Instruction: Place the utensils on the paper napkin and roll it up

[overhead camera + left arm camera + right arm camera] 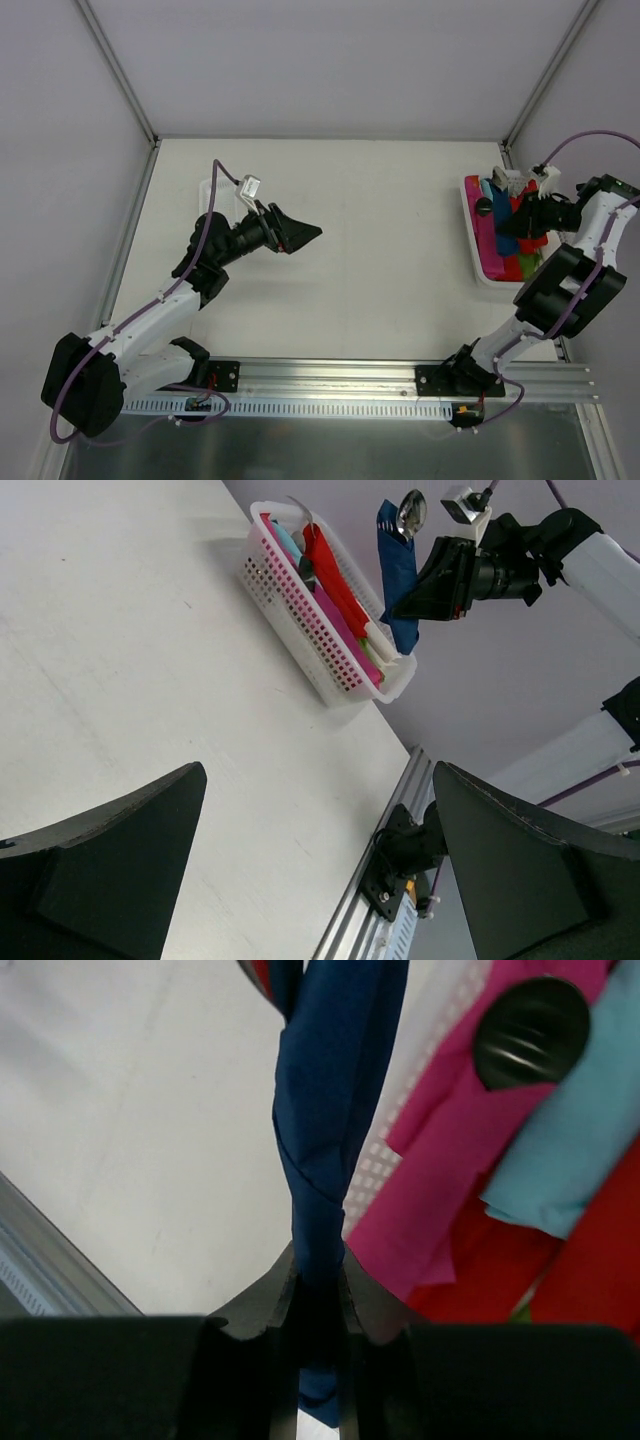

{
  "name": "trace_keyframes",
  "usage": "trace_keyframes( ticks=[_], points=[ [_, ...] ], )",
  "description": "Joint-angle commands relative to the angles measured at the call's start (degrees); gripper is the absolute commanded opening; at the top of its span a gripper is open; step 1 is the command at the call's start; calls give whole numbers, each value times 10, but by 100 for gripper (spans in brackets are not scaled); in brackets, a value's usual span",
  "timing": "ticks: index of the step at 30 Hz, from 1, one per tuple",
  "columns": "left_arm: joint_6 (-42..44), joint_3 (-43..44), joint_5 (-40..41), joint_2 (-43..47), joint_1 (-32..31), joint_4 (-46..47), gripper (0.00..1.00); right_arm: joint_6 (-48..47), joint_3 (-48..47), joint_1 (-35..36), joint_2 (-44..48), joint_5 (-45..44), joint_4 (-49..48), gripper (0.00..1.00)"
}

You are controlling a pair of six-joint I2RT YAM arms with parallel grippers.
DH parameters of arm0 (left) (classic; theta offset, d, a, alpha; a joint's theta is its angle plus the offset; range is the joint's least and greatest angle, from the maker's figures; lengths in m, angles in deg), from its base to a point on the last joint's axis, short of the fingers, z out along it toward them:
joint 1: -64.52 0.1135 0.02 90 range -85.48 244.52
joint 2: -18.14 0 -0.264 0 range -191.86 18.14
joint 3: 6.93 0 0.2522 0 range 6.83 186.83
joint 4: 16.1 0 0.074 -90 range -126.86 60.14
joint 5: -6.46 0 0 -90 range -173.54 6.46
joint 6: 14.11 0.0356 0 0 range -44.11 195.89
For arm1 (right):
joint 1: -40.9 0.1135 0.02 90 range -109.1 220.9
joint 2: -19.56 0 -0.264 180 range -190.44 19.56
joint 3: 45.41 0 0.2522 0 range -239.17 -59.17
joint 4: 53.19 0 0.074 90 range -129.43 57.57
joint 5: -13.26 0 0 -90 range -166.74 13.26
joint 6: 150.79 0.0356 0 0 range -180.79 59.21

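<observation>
Two pincers: the left pincer (300, 237) and the right pincer (318, 1272). Two white baskets. One navy napkin roll (398, 570), one silver spoon (410, 513) poking from it. One black rounded piece (530, 1030). The coloured pieces (440, 1160) overlap too much to count.

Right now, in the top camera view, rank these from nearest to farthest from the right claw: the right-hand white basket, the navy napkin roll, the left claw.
1. navy napkin roll: clamped in the right claw itself.
2. white basket: directly below that claw, on the right side.
3. left claw: far across, on the left side, open.
</observation>
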Motion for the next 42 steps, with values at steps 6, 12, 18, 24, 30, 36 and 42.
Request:
trace_keyframes(
  ticks=[6,12,18,24,30,36,42],
  points=[
    [-2,11,-24,-24,-6,67,99,-89,-55,-72,-58,-52,210,0],
    [-13,8,-29,-38,-8,86,99,-89,-53,-77,-91,-35,211,0],
    [-7,2,-15,-35,-12,76,98,-88,-47,-72,-102,-21,211,0],
    [21,-28,17,-4,-14,53,99,-86,-43,-67,-100,-35,210,0],
    [45,-46,30,25,-13,37,99,-60,-27,-62,-107,-23,212,0],
    [60,-46,29,22,-14,33,99,-50,8,-60,-121,-28,211,0],
    [70,-45,25,20,-13,32,99,-43,0,-72,-146,-24,209,0]
  ],
)
